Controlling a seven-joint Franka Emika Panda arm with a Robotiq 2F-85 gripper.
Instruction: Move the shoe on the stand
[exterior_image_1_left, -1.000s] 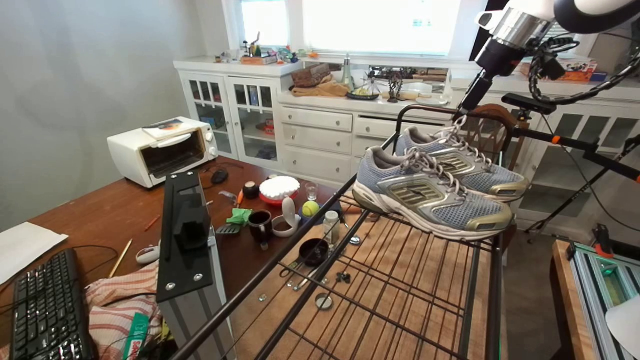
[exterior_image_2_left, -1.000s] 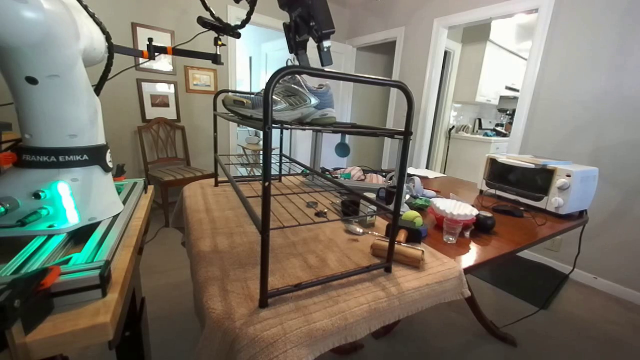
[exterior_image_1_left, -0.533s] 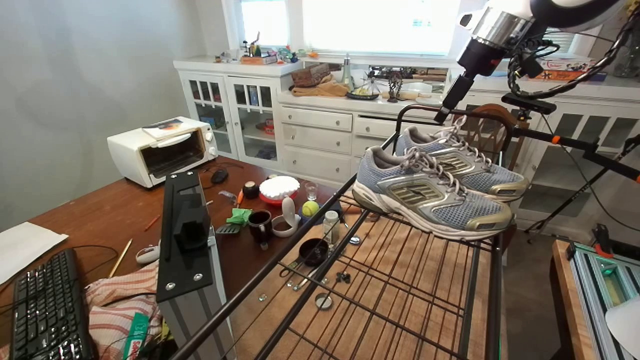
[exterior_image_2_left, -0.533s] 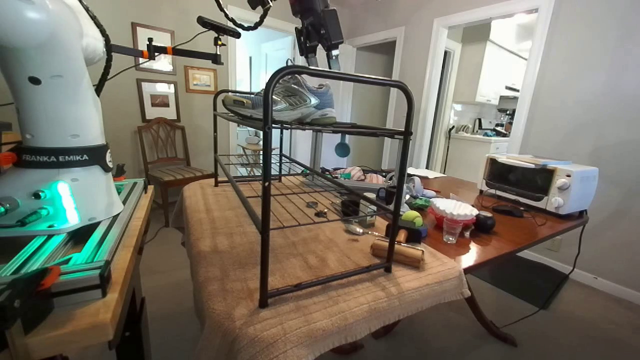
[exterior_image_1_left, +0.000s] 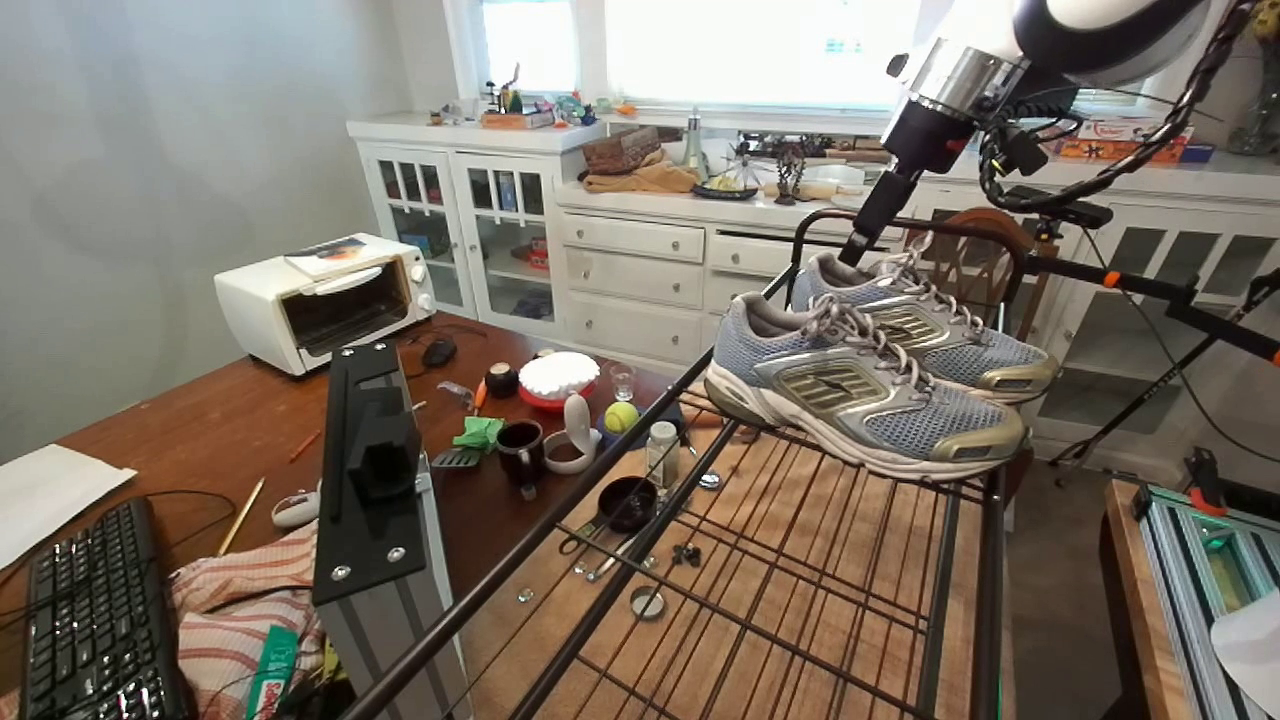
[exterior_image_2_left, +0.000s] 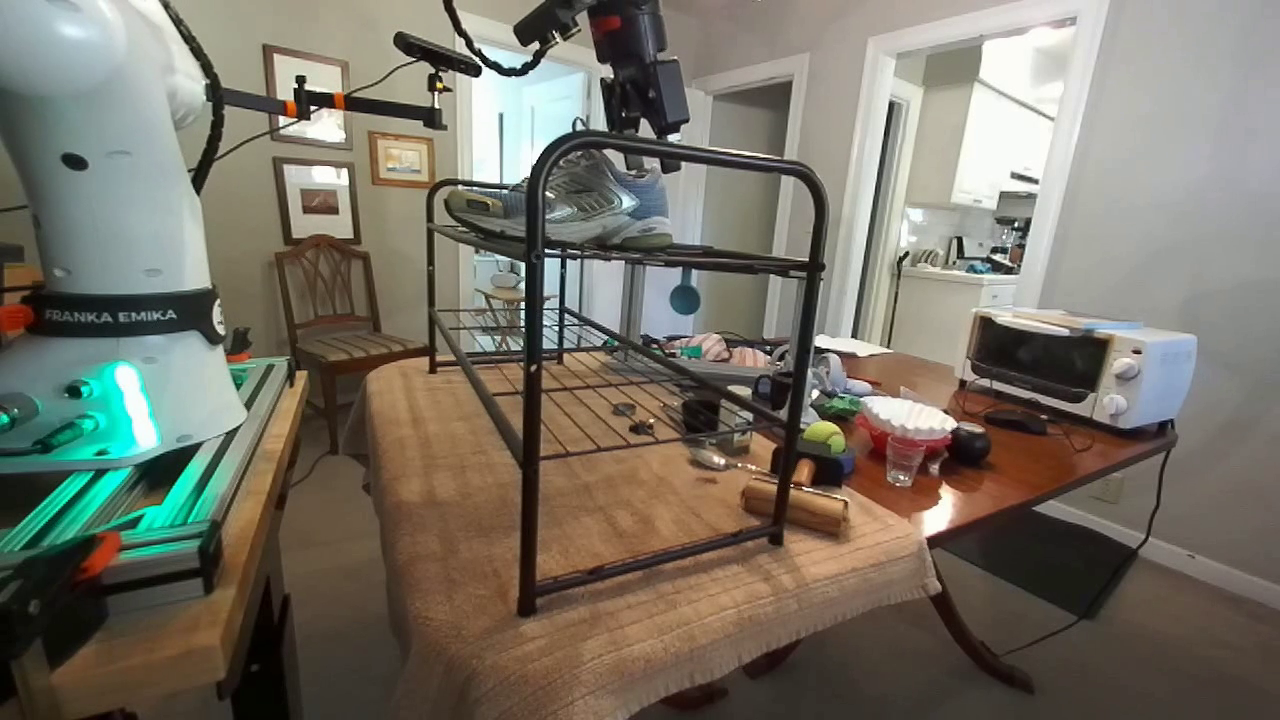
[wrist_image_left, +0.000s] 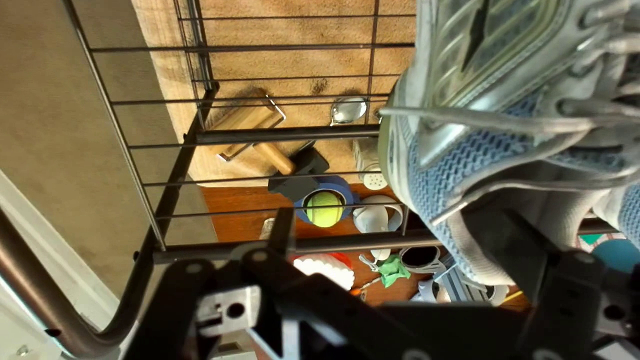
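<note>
The pair of grey-blue mesh shoes sits on the top grid of the dark metal stand (exterior_image_1_left: 940, 600), also visible in an exterior view (exterior_image_2_left: 531, 400). The shoe (exterior_image_1_left: 985, 345) at the stand's far end shows its side in an exterior view (exterior_image_2_left: 590, 200) and its heel in the wrist view (wrist_image_left: 465, 150). Its twin (exterior_image_1_left: 850, 390) stands beside it, mostly hidden in the wrist view (wrist_image_left: 627, 210). My gripper (exterior_image_1_left: 855, 247) is at the shoe's heel, also in an exterior view (exterior_image_2_left: 650, 163). In the wrist view the gripper (wrist_image_left: 397, 215) is open, one finger over the shoe's opening, one outside its heel.
The stand's curved end bar (exterior_image_2_left: 700, 153) rises beside the shoe and gripper. Below are a wooden roller (exterior_image_2_left: 795, 505), a tennis ball (exterior_image_2_left: 824, 435) and other small items. A black-topped metal post (exterior_image_1_left: 375, 470) and a toaster oven (exterior_image_1_left: 325, 300) stand on the table.
My gripper has moved from above the laces toward the shoe's heel and has come down a little. The shoes and the stand have not moved.
</note>
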